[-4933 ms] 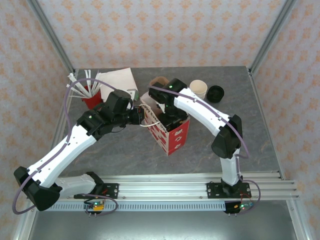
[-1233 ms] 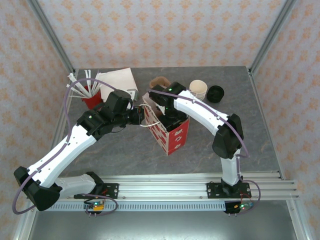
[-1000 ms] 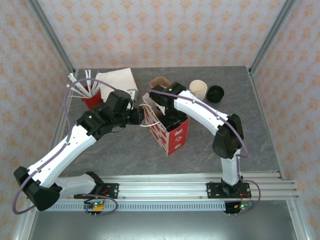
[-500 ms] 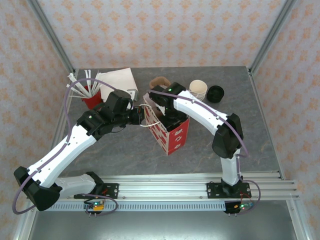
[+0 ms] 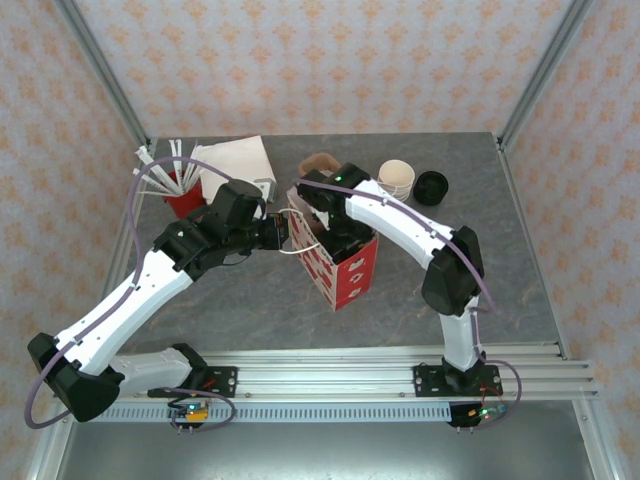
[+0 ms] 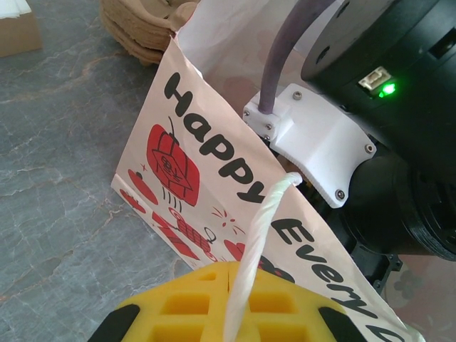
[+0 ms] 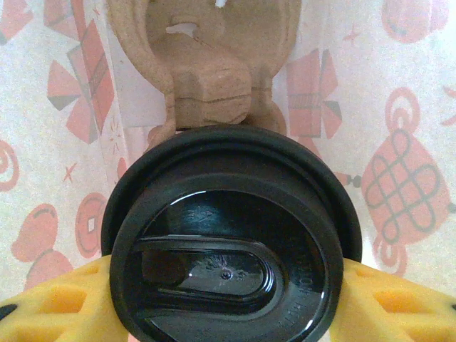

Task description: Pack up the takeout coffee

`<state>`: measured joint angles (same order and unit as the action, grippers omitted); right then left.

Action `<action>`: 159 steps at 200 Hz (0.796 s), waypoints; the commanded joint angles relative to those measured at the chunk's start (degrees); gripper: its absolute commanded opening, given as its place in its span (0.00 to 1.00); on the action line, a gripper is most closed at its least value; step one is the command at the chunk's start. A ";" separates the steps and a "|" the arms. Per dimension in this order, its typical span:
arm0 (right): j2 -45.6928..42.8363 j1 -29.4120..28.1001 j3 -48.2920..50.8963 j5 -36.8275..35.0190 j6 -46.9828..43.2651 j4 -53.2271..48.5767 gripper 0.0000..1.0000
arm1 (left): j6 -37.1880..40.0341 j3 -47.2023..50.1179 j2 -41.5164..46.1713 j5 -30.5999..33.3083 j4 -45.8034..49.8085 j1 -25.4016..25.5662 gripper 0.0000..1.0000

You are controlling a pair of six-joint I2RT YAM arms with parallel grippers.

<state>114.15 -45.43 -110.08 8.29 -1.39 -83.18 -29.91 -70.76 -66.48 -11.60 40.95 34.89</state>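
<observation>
**A:** Inside the paper bag (image 5: pixel 345 268), near the middle of the bench (image 5: pixel 480 290), what has changed?

**B:** Hardly anything in the last second. Set against a few seconds back, the right arm's wrist has slid a little left and nearer, more squarely over the bag's mouth. The right claw (image 7: pixel 228 303) is clenched on the takeout coffee (image 7: pixel 228 235), with a yellow pad at each side under the black lid.

**A:** So the cup is in?

**B:** It is within the bag's walls, yes, with printed paper on both sides. Beyond it lies a brown cardboard carrier (image 7: pixel 206 71). Whether the cup touches it I can't tell. I'd judge it is on its way down and not yet set.

**A:** And the left arm?

**B:** The left claw (image 6: pixel 228 313) is clamped on the bag's white cord handle (image 6: pixel 260 235), holding that side up and open, as it was before.

**A:** Is anything in the way?

**B:** The bag is narrow and the right wrist crowds its mouth, so letting go and backing out could drag the paper. Outside the bag:
- Spare carriers (image 5: pixel 318 162) sit just behind it.
- Stacked cream cups (image 5: pixel 397 178) and a loose black lid (image 5: pixel 431 186) stand toward the far right corner.
- A red cup of sticks (image 5: pixel 183 200) and napkins (image 5: pixel 235 160) are at the far left.

None of these touch the bag.
</observation>
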 commanded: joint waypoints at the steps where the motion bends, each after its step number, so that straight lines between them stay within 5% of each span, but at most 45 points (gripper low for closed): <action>1: 3.28 0.34 -0.83 -0.19 -0.55 -1.69 0.62 | 0.86 -0.43 1.27 -0.08 1.41 0.61 0.07; 99: 2.57 -0.17 -3.69 -0.56 -0.37 -3.31 0.79 | 0.90 -0.53 1.17 0.04 1.59 0.61 0.07; 159: 2.26 -0.78 -6.15 -0.89 0.05 -4.45 0.81 | 1.00 -0.29 1.18 0.03 1.57 0.61 0.07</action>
<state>115.87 -45.71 -113.71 8.40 -1.56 -85.49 -29.91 -70.76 -66.48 -11.57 41.01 34.89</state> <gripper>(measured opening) 0.806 0.075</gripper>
